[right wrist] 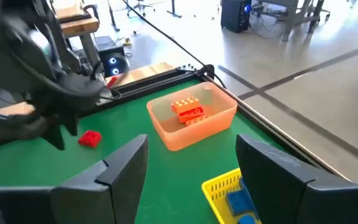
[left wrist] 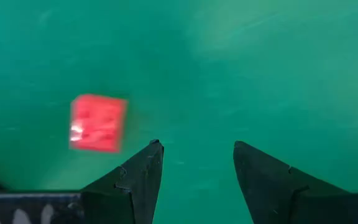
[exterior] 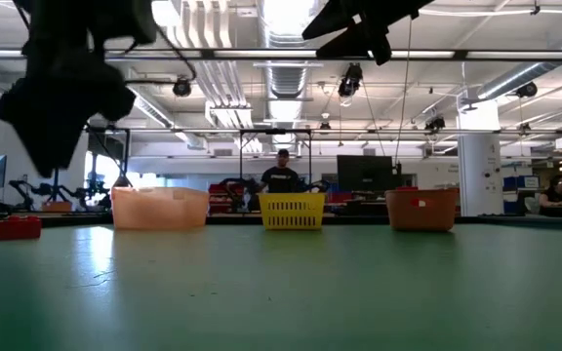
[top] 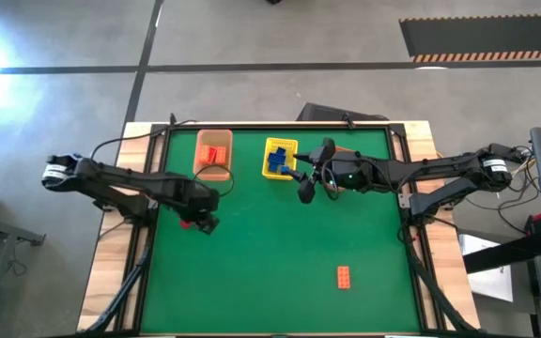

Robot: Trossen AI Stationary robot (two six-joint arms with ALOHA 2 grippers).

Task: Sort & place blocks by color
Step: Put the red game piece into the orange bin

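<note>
Here the small red block [left wrist: 98,122] lies flat, studs showing, on green.

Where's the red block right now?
In the high view, the red block lies on the table's left side, right by the left gripper, below the orange basket.

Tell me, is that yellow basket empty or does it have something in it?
Not empty. The yellow basket holds blue blocks, seen from above and again in the right wrist view; their number cannot be told.
</note>
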